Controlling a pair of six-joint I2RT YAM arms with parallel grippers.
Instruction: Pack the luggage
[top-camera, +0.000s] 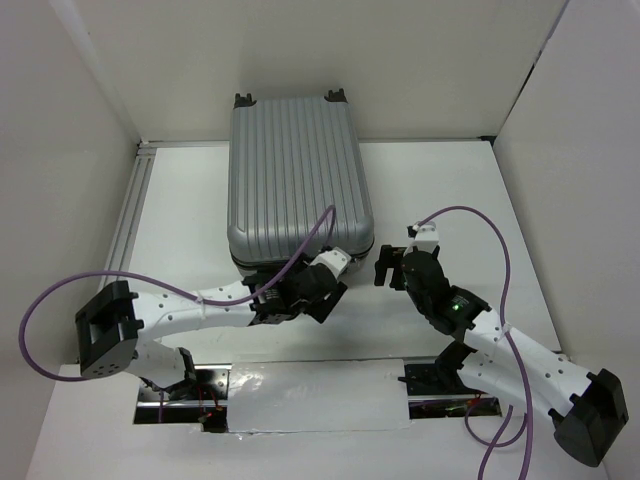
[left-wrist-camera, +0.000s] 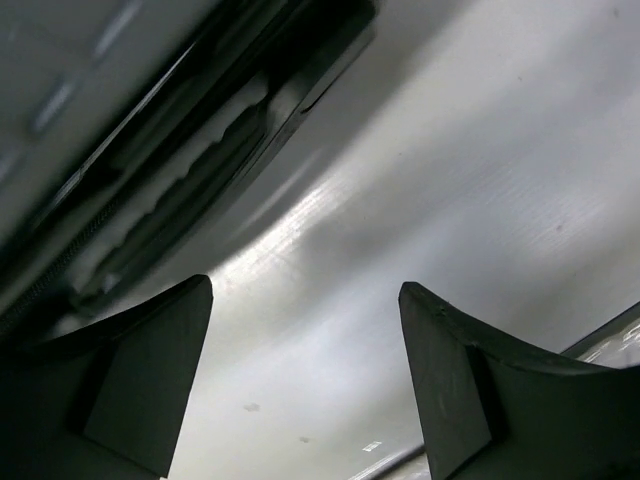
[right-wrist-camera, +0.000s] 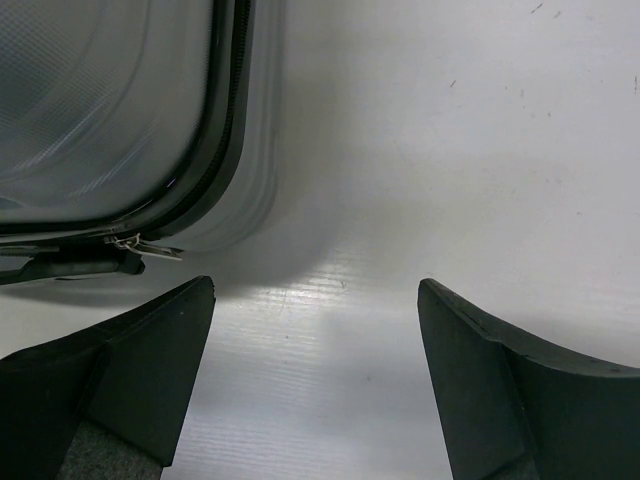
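The luggage lies flat on the white tabletop, shell up, with its wheels at the far end and its near edge just in front of your two arms. It looks shut, and no loose items are in sight, so you can judge the loading itself finished. What may remain is the zip. The right wrist view shows a small metal pull at the near corner, and you cannot tell whether the black zip seam is run all the way round. The shell is hard, silver-grey and glossy, ribbed lengthwise with rounded corners and black trim. The tabletop is matte, faintly ridged board. Your left hand sits at the near edge, fingers spread wide and holding nothing. Your right hand sits just beside the near right corner, equally wide and also bare.
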